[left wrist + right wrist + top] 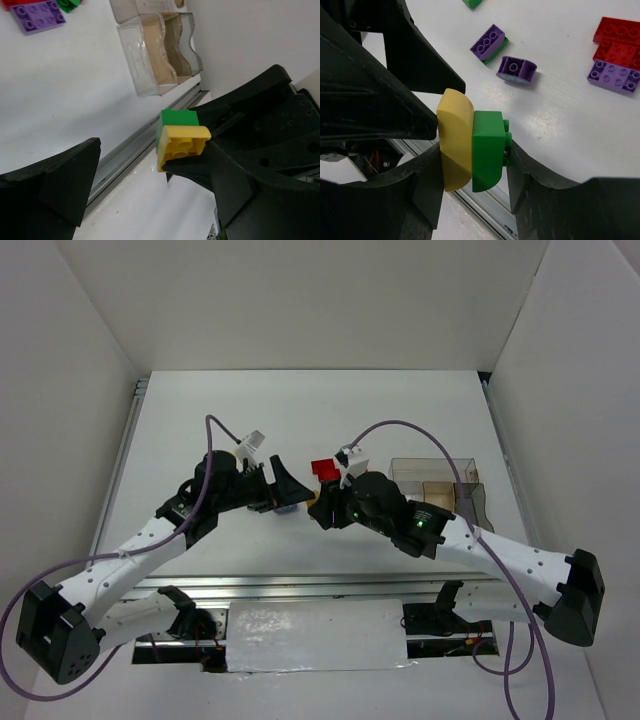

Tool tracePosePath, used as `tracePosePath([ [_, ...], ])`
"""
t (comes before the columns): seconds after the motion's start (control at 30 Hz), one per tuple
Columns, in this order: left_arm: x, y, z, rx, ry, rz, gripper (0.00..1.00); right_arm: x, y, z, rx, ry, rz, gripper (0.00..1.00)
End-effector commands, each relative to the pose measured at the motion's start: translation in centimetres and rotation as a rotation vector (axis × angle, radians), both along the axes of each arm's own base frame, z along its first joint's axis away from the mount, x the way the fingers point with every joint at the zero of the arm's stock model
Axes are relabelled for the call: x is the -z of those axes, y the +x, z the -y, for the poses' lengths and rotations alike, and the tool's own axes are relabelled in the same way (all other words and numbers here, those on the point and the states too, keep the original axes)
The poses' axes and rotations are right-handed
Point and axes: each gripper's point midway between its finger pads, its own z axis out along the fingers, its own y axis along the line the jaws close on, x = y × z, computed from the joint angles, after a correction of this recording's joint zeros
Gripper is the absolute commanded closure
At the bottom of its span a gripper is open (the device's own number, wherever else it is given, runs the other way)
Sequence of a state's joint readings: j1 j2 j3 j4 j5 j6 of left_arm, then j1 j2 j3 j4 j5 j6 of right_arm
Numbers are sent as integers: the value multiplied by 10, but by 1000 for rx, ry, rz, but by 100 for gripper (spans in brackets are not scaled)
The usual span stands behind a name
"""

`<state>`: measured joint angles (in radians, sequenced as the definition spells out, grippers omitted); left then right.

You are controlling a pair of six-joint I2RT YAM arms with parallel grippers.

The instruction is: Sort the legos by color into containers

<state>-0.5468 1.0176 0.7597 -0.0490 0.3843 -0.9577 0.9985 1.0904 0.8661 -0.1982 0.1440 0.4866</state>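
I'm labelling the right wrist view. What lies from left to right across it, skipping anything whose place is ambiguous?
In order: yellow curved plastic brick → green studded plastic brick → flat purple studded plate.

A yellow brick [455,142] and a green brick [487,150], joined together, sat clamped between the jaws of the right gripper [474,162]. Beyond these jaws lay purple bricks [516,69] and red bricks [620,42]. The clear divided box [150,55] stood well ahead of the jaws of the left gripper [132,160].
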Motion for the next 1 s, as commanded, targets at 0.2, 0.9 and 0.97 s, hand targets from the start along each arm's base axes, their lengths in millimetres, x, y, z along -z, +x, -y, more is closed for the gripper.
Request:
tracePosePath([
  [0.2, -44, -13, 36, 107, -160, 110, 9, -13, 3, 12, 103, 20, 4, 96],
  [0.9, -19, -4, 61, 180, -62, 75, 100, -30, 2, 0, 71, 76, 3, 67],
  [0.97, -22, -2, 56, 159, -51, 103, 100, -29, 0, 4, 70, 87, 12, 20],
])
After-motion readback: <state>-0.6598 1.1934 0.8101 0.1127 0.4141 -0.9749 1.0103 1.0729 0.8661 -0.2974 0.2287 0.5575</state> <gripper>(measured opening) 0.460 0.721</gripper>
